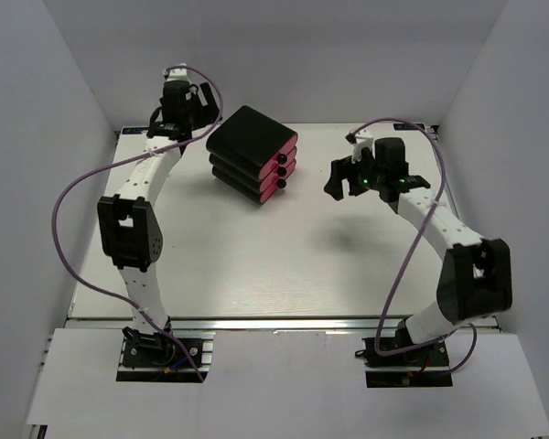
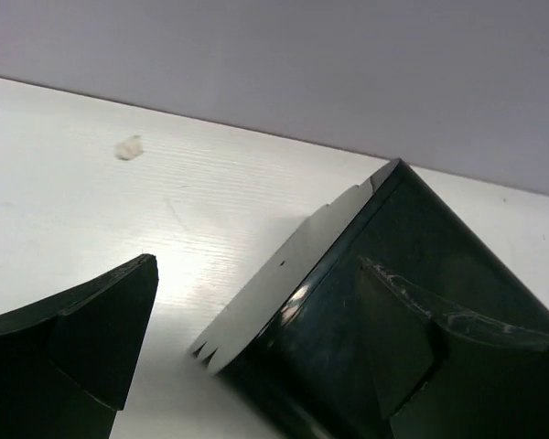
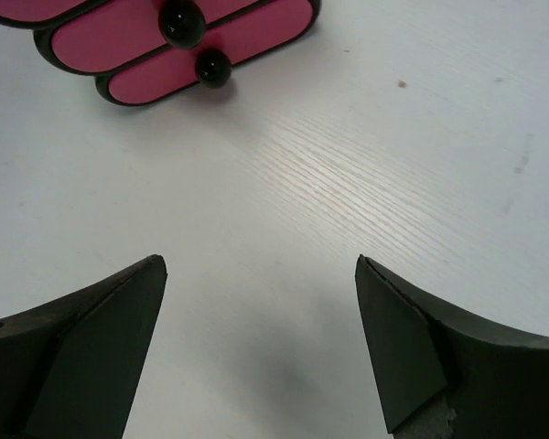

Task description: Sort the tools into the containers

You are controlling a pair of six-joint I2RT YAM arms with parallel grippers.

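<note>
Right pincer point(image 3: 261, 265) fingers fill the bottom of its wrist view, spread wide with only bare counter point(image 3: 393, 165) between them. Beyond lie pink drawers point(image 3: 192, 41) with round black knobs point(image 3: 180, 23). Only the overhead view shows all three drawers stacked in their black casing point(image 1: 247, 137), far middle-left on the counter. Left pincer point(image 2: 256, 265), also wide and empty, sits near the casing's glossy rear corner, seen from its wrist and from overhead.
</note>
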